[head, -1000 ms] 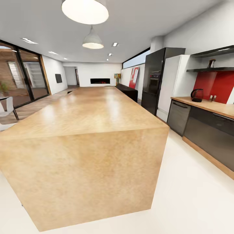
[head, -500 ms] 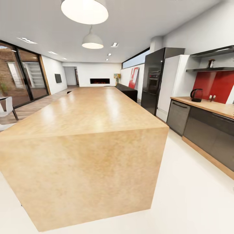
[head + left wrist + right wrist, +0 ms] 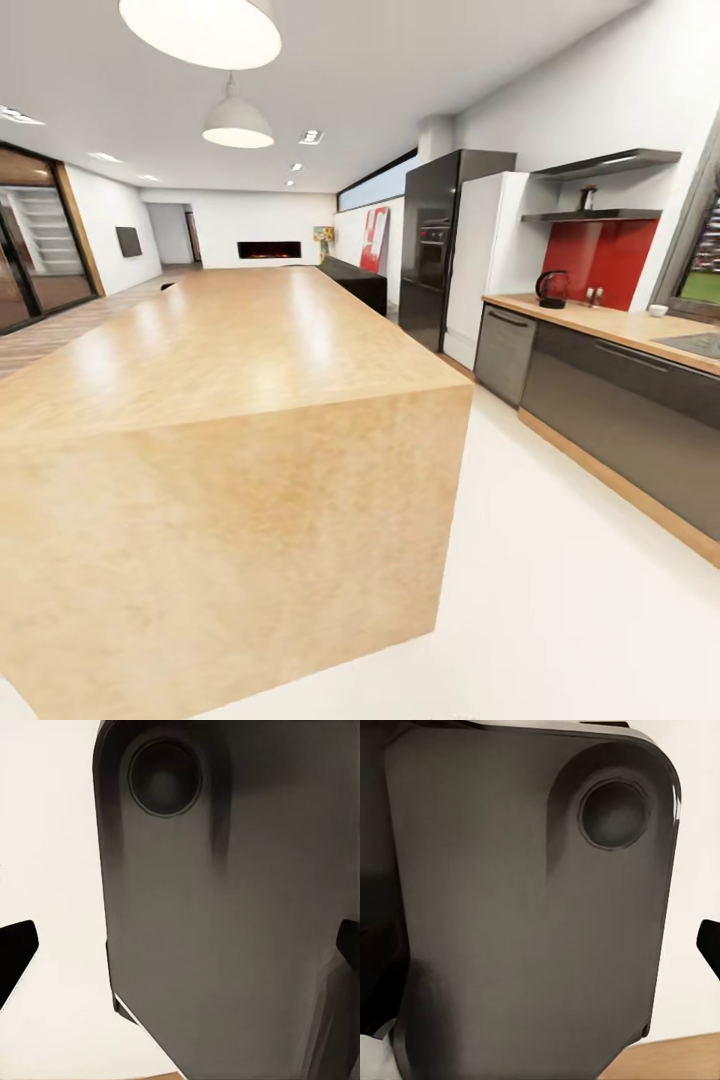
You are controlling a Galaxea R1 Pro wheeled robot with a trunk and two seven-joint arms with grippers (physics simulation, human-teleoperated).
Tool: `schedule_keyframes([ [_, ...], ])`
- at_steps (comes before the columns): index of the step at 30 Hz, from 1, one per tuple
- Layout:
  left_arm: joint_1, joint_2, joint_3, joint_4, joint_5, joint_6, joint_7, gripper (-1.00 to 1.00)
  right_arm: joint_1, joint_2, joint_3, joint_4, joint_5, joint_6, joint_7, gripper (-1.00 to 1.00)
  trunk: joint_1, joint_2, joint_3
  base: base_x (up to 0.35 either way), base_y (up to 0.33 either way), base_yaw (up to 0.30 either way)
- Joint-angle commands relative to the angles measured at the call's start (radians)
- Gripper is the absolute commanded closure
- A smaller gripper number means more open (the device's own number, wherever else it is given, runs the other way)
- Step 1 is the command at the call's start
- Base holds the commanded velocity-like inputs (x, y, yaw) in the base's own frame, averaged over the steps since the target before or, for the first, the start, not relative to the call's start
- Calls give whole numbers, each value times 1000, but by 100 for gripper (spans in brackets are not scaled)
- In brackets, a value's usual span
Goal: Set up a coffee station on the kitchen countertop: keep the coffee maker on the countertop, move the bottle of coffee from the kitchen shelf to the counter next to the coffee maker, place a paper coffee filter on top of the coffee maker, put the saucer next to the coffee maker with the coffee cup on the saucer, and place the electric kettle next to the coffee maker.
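Smooth wooden island [image 3: 250,350] faces glossy dark cabinets [image 3: 620,410], rounded black kettle [image 3: 551,288].

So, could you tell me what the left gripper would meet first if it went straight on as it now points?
Most likely the dark grey panel directly ahead of the left gripper, though depth is unclear.

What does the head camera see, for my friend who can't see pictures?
A long wooden island runs down the middle of a bright kitchen. On the right, a wooden counter holds a black kettle in front of a red wall panel, with a dark shelf above. Two round lamps hang from the ceiling.
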Motion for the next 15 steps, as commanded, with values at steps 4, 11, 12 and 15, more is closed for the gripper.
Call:
schedule_keyframes([
  [4,0,0,0,0,0,0,0,-100,0,0,0,-1,-1,-1,0,-100,0,0,-1,0,0,-264],
  [11,0,0,0,0,0,3,0,-100,0,0,0,-1,-1,-1,1,-100,0,0,-1,0,0,-265],
  [12,0,0,0,0,0,4,0,-100,0,0,0,-1,-1,-2,1,-100,0,0,-1,0,0,-265],
  [15,0,0,0,0,0,5,1,-100,0,0,0,-1,-1,-1,1,-100,-4,7,3,0,0,-265],
])
